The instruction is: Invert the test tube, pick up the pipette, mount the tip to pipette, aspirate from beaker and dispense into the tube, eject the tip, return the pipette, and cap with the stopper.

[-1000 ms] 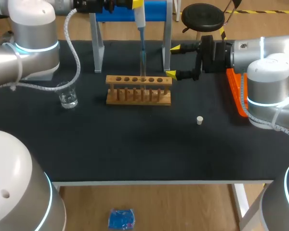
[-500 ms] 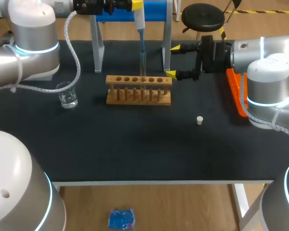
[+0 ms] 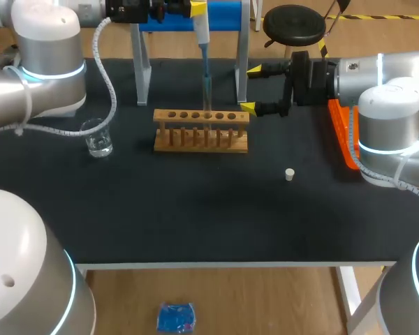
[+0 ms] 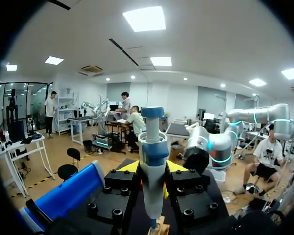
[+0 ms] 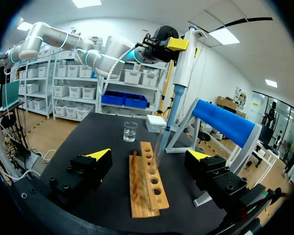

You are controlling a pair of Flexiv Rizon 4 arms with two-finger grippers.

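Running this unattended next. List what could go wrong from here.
1. The pipette, clamped in the left fingers, has its tip down in the test tube; any sideways pull could tilt the tube or drag the rack.
2. The right fingers stand open close beside the rack's end and could knock it.
3. The small stopper lies loose and may roll when grasped.

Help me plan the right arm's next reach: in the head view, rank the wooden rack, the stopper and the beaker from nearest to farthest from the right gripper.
Measured from the right gripper:
1. wooden rack, close beside it, toward the table's middle.
2. stopper, alone on the mat, nearer the table's front edge.
3. beaker, far across on the left arm's side.
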